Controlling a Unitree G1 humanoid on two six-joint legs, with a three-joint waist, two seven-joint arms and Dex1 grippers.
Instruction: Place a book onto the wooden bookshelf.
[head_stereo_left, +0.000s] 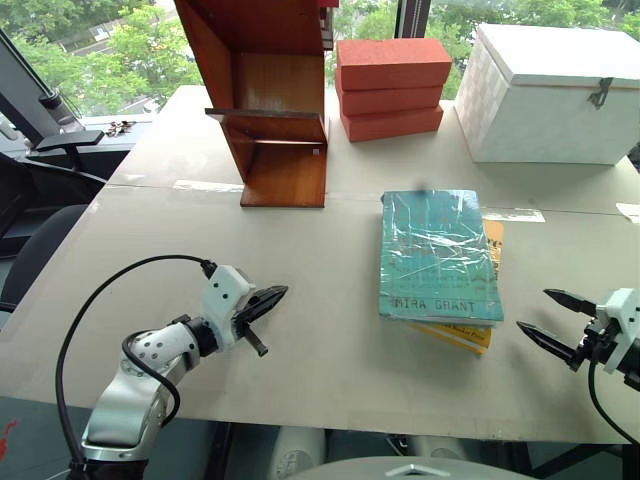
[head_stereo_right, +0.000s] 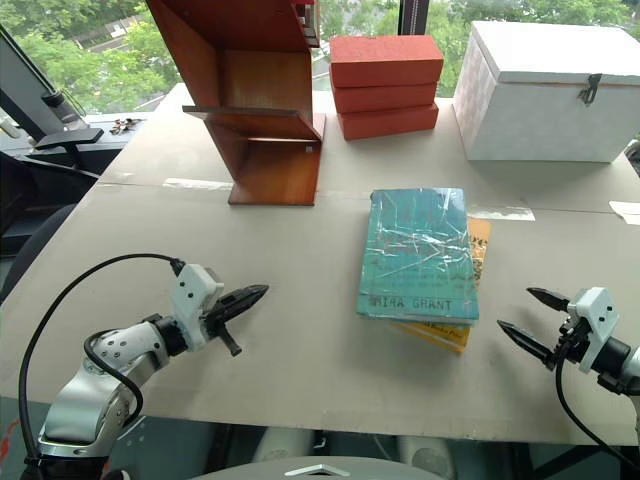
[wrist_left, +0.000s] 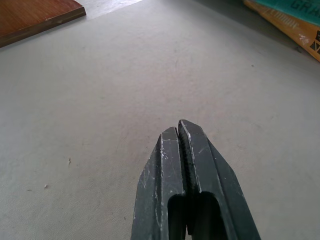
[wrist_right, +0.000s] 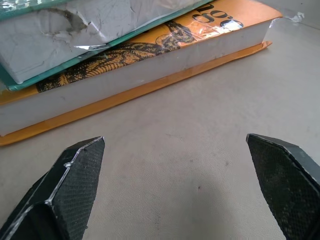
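The teal-green book (head_stereo_left: 438, 255) in shiny wrap lies flat on the table, right of centre, on top of a yellow-orange book (head_stereo_left: 478, 334). The wooden bookshelf (head_stereo_left: 268, 100) stands at the back, left of centre, with a ledge halfway up. My right gripper (head_stereo_left: 545, 316) hovers open just right of the books' near corner, its fingers (wrist_right: 75, 170) wide apart and aimed at the page edges of the book (wrist_right: 60, 35). My left gripper (head_stereo_left: 268, 301) is shut and holds nothing, low over the table at the near left, well clear of the book.
Three stacked orange-red boxes (head_stereo_left: 392, 88) sit behind the books beside the bookshelf. A white chest (head_stereo_left: 550, 92) stands at the back right. Bare table (head_stereo_left: 320, 300) stretches between my left gripper and the books. A strip of tape (head_stereo_left: 208, 186) runs along the table seam.
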